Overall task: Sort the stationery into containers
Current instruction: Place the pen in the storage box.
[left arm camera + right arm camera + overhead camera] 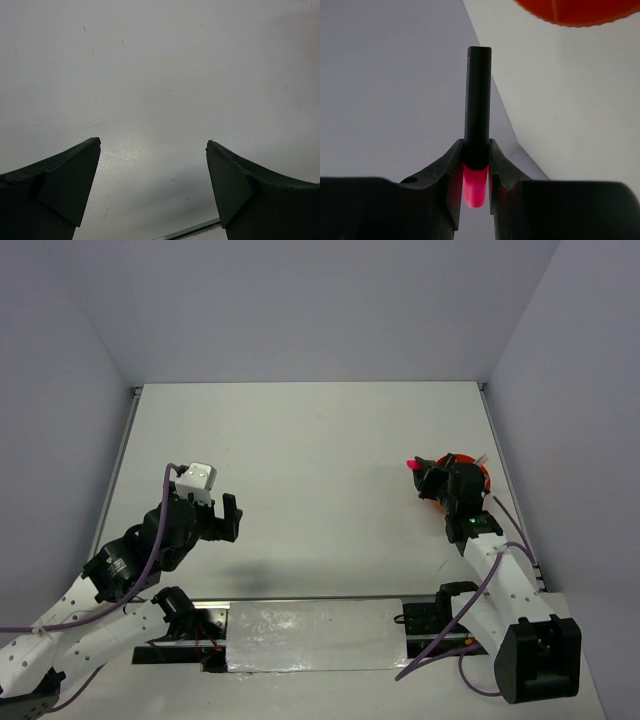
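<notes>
A flat matt white tabletop (320,450) is enclosed on three sides by plain, pale lavender-grey walls: a back wall (310,310), a left wall (50,420) and a right wall (585,390), all evenly lit. Thin grey metal edge strips (122,455) are seen along the table's left and right sides, and a glossy white rectangular sheet (315,635), on which light is reflected, is laid at its near edge. Soft shadows are cast on the tabletop, and small dark specks are shown on it in the left wrist view.
</notes>
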You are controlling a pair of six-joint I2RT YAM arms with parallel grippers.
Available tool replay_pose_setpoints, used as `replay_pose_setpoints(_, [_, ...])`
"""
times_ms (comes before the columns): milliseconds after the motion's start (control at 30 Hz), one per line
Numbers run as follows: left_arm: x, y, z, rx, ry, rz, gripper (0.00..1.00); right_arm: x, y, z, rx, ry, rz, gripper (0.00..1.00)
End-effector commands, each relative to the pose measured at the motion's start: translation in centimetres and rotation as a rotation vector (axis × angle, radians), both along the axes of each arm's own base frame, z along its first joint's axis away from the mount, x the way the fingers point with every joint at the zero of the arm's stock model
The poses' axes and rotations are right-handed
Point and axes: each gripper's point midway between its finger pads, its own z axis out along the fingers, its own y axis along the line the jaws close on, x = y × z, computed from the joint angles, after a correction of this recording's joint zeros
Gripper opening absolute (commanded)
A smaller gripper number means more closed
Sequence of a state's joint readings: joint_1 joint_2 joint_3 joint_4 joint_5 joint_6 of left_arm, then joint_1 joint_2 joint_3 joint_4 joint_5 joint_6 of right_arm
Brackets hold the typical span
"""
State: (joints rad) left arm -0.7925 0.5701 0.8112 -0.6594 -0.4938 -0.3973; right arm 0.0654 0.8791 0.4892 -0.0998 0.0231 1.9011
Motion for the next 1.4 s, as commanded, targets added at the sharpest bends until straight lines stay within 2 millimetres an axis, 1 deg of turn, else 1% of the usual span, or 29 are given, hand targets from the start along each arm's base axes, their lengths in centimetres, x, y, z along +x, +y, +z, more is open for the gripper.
replay_pose_setpoints(0, [0.4,0.0,0.9,-0.028,-0.03,0.015,0.99,1.6,-0.2,5.6,0.028,-0.208,-0.02,0.0])
replay_pose_setpoints(33, [0.4,0.0,1.0,-0.029,-0.035,0.014,0.99,1.7,-0.2,7.4,-0.009,-0.253,-0.009,0.0])
replay_pose_setpoints(100, [0.4,-0.1,1.0,-0.03,-0.034,0.011,0.99,1.9,0.0,9.2,-0.192,-0.298,0.056,0.0])
replay_pose_setpoints(133, [0.4,-0.1,0.9,-0.027,-0.031,0.011,0.99,2.3,0.2,11.9,-0.266,-0.355,0.087,0.0])
replay_pose_setpoints(167, [0.4,-0.1,0.9,-0.027,-0.032,0.011,0.99,2.9,0.6,11.9,-0.416,-0.365,0.154,0.02])
replay_pose_setpoints(200, [0.4,-0.1,0.9,-0.027,-0.029,0.012,0.99,3.1,1.0,12.5,-0.48,-0.388,0.199,0.02])
replay_pose_setpoints(233, [0.4,0.0,0.9,-0.03,-0.032,0.014,0.99,3.3,1.9,13.8,-0.598,-0.442,0.286,0.02])
replay_pose_setpoints(300, [0.3,0.0,0.9,-0.031,-0.033,0.014,0.99,4.1,2.6,14.0,-0.71,-0.48,0.366,0.03])
replay_pose_setpoints(400, [0.2,0.1,1.2,-0.043,-0.046,0.013,0.99,4.8,2.8,13.5,-0.929,-0.493,0.472,0.02])
replay_pose_setpoints(433, [0.1,0.2,1.4,-0.049,-0.051,0.013,0.99,5.1,2.6,13.5,-1.057,-0.507,0.513,0.01])
replay_pose_setpoints(467, [0.1,0.2,1.4,-0.05,-0.053,0.011,0.99,5.2,1.9,12.6,-1.119,-0.457,0.529,0.01])
replay_pose_setpoints(500, [0.1,0.1,1.5,-0.052,-0.056,0.006,0.99,5.3,1.3,12.4,-1.175,-0.434,0.53,0.0])
replay_pose_setpoints(533, [0.1,0.1,1.5,-0.054,-0.057,0.005,0.99,5.2,0.5,11.3,-1.279,-0.39,0.562,0.0])
replay_pose_setpoints(567, [0.1,0.0,1.4,-0.052,-0.055,0.001,0.99,5.4,-0.9,10.9,-1.345,-0.336,0.526,0.0])
replay_pose_setpoints(600, [0.1,0.0,1.5,-0.054,-0.054,0.0,0.99,5.1,-1.7,9.6,-1.381,-0.294,0.523,0.0])
replay_pose_setpoints(633, [0.1,0.0,1.4,-0.05,-0.052,0.0,0.99,5.0,-2.6,9.8,-1.463,-0.284,0.502,0.0])
replay_pose_setpoints(667, [0.1,0.0,1.4,-0.05,-0.052,0.0,0.99,4.8,-3.9,9.3,-1.503,-0.229,0.466,0.0])
replay_pose_setpoints(733, [0.0,-0.1,1.5,-0.053,-0.053,-0.006,0.99,4.5,-5.0,8.8,-1.562,-0.206,0.437,0.0])
replay_pose_setpoints(800, [0.0,-0.2,1.5,-0.058,-0.057,-0.013,0.99,4.2,-5.5,7.7,-1.616,-0.193,0.449,0.0])
replay_pose_setpoints(833, [-0.1,-0.2,1.5,-0.059,-0.058,-0.018,0.99,4.2,-5.7,8.0,-1.637,-0.201,0.434,0.0])
replay_pose_setpoints(900, [-0.1,-0.2,1.6,-0.059,-0.06,-0.022,0.99,4.0,-6.7,6.9,-1.664,-0.137,0.427,0.0])
replay_pose_setpoints(1000, [-0.2,-0.4,1.6,-0.062,-0.063,-0.032,0.99,3.4,-7.6,5.2,-1.649,-0.077,0.414,0.0])
replay_pose_setpoints(1067, [-0.2,-0.4,1.6,-0.063,-0.063,-0.037,0.99,3.2,-7.9,4.7,-1.646,-0.067,0.394,0.0])
replay_pose_setpoints(1100, [-0.2,-0.5,1.6,-0.064,-0.062,-0.038,0.99,2.7,-8.3,4.0,-1.637,-0.04,0.374,0.02])
replay_pose_setpoints(1133, [-0.2,-0.5,1.7,-0.065,-0.063,-0.039,0.99,2.5,-8.6,4.0,-1.641,-0.034,0.349,0.02])
replay_pose_setpoints(1167, [-0.2,-0.5,1.8,-0.068,-0.066,-0.043,0.99,2.1,-9.0,3.1,-1.631,-0.009,0.336,0.03])
replay_pose_setpoints(1233, [-0.3,-0.5,1.8,-0.071,-0.069,-0.046,0.99,1.5,-9.9,3.6,-1.643,0.012,0.273,0.04])
replay_pose_setpoints(1267, [-0.3,-0.6,1.8,-0.07,-0.07,-0.05,0.99,1.2,-10.0,2.9,-1.642,0.02,0.276,0.05])
replay_pose_setpoints(1367, [-0.4,-0.7,1.9,-0.073,-0.072,-0.058,0.99,0.9,-10.5,2.4,-1.629,0.051,0.241,0.05])
